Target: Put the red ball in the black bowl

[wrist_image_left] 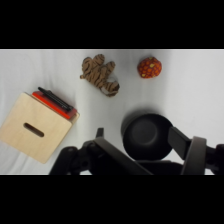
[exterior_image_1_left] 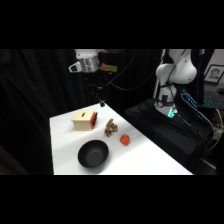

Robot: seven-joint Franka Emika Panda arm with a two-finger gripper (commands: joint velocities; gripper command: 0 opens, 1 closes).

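Note:
The red ball lies on the white table, right of the black bowl, which sits near the front edge. My gripper hangs high over the table's far edge, above the tan box and well away from the ball. In the wrist view the red ball is at the top right and the black bowl lies below it, seen between the fingers. The gripper is open and holds nothing.
A tan wooden box with a red and black side and a slot stands at the back left. A brown striped lumpy object lies between box and ball. Dark cloth-covered equipment stands right of the table.

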